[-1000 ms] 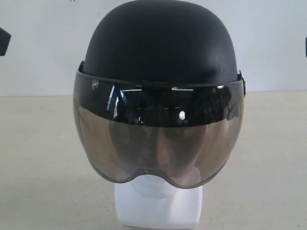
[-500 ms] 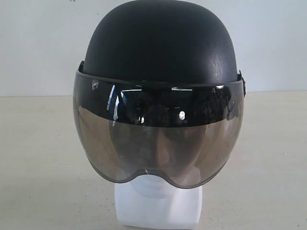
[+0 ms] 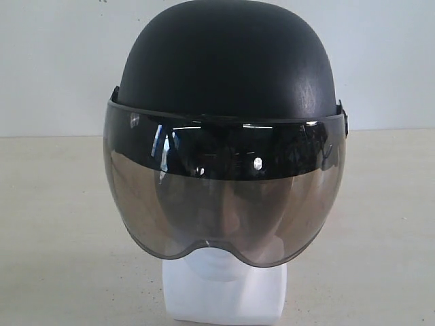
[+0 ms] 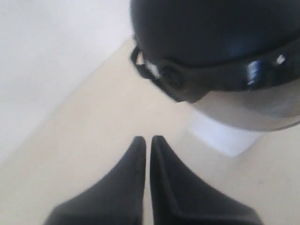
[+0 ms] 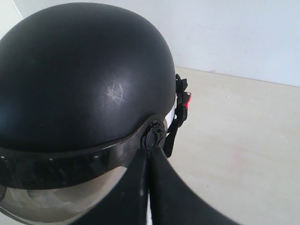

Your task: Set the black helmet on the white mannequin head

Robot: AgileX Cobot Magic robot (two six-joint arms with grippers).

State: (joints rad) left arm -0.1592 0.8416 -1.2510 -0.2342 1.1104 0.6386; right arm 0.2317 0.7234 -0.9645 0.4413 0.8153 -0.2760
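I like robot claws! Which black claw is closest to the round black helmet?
The right gripper: its black tips sit beside the matte black helmet's visor hinge. The left gripper has beige table showing between it and the helmet.

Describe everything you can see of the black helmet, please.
The black helmet is a matte, rounded open-face shell with a faint scuff on one side. Its smoky tinted bubble visor, hinged on round side pivots, is lowered over the face; small bright reflections dot its top band. A black strap with a red tab dangles near one pivot. It sits upright on the white mannequin head, whose chin and base show under the visor. Nothing else touches it in the exterior view.
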